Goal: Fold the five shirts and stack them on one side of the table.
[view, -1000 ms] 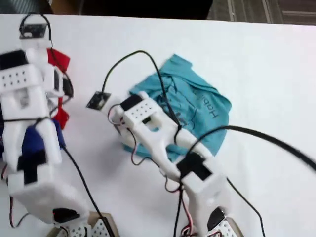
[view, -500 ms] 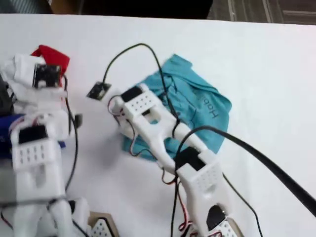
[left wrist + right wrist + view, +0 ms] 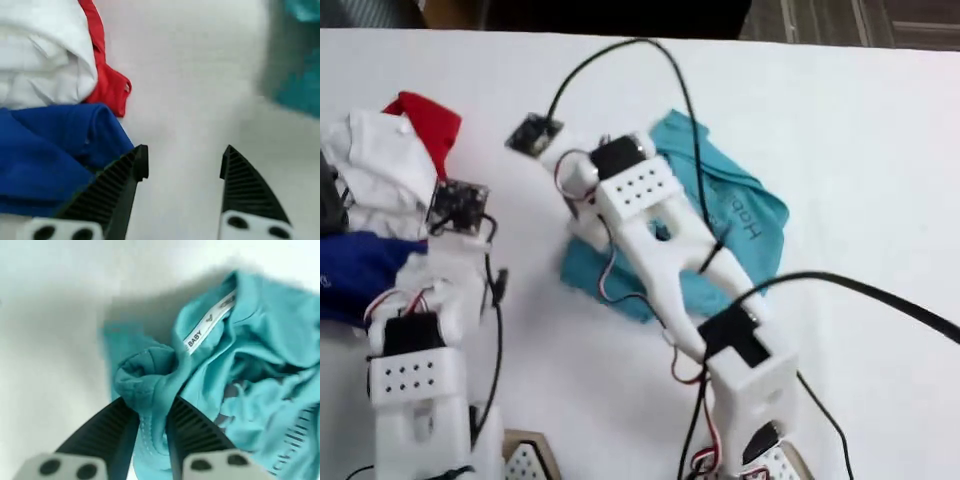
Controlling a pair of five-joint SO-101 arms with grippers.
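Note:
A teal shirt lies crumpled in the middle of the table. My right arm stretches across it. In the right wrist view my right gripper is shut on a bunched fold of the teal shirt near its collar label. At the table's left edge lies a pile with a white shirt, a red shirt and a blue shirt. My left arm stands just near of that pile. My left gripper is open over bare table, beside the blue shirt, with nothing between its fingers.
Black cables arc over the teal shirt and run off toward the right edge. A small camera board hangs on a cable beyond my right wrist. The far and right parts of the white table are bare.
My left arm has pulled back from over the pile toward the near edge, uncovering the white shirt. My right arm has swung toward the far side, taking the teal shirt's fold with it.

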